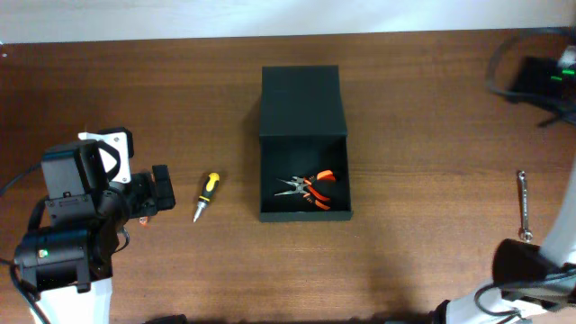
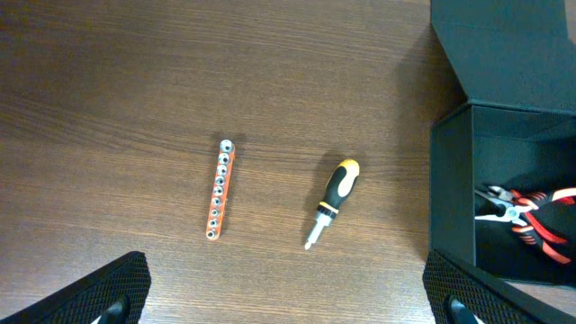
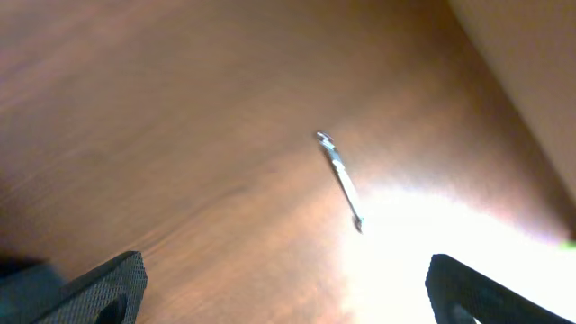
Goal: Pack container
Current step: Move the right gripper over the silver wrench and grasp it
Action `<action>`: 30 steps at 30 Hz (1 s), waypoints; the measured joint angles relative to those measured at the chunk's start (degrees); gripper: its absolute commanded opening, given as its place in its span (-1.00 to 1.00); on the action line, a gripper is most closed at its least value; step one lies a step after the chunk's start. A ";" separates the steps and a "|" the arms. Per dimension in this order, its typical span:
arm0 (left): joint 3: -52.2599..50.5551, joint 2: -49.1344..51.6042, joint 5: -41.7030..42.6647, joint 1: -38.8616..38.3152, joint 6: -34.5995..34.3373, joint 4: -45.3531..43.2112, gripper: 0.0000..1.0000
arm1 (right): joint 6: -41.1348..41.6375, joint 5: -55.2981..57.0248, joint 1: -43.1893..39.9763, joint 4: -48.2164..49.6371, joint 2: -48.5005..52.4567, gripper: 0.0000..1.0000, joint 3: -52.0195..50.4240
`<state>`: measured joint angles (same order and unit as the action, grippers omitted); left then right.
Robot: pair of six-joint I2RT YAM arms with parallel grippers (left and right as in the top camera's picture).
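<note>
Pliers in open container (image 1: 302, 99), screwdriver (image 1: 207, 194) beside it

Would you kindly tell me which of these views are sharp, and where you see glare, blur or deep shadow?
Overhead: sharp except for the motion-blurred right arm, and evenly lit, though dark inside the container around the pliers. Left wrist: crisp, the screwdriver and orange bit rail cast only faint shadows. Right wrist: soft and blurred, with blown-out glare on the table beside the wrench.
</note>
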<state>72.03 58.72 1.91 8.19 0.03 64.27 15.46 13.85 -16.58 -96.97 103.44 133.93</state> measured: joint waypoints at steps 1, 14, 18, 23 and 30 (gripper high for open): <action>0.00 0.00 0.00 0.00 0.00 0.00 0.99 | 0.02 -0.44 -2.84 0.00 -0.02 0.98 -1.38; 0.00 0.00 0.00 0.00 0.00 -0.22 0.99 | -15.19 -3.48 -16.39 15.28 0.02 0.98 -29.66; 0.00 0.00 0.00 0.00 0.00 -0.20 0.99 | -20.70 -4.66 -16.39 23.63 0.13 0.98 -38.42; 0.00 0.00 0.00 0.00 0.00 -0.15 0.99 | -25.03 -5.20 -16.46 33.81 0.57 0.98 -48.54; 0.00 0.00 0.00 0.00 0.00 1.18 0.99 | -30.97 -6.95 -16.90 43.56 0.87 0.98 -58.71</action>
<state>72.03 58.72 1.91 8.19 0.03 65.45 -15.51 6.90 -33.47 -53.41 104.31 75.22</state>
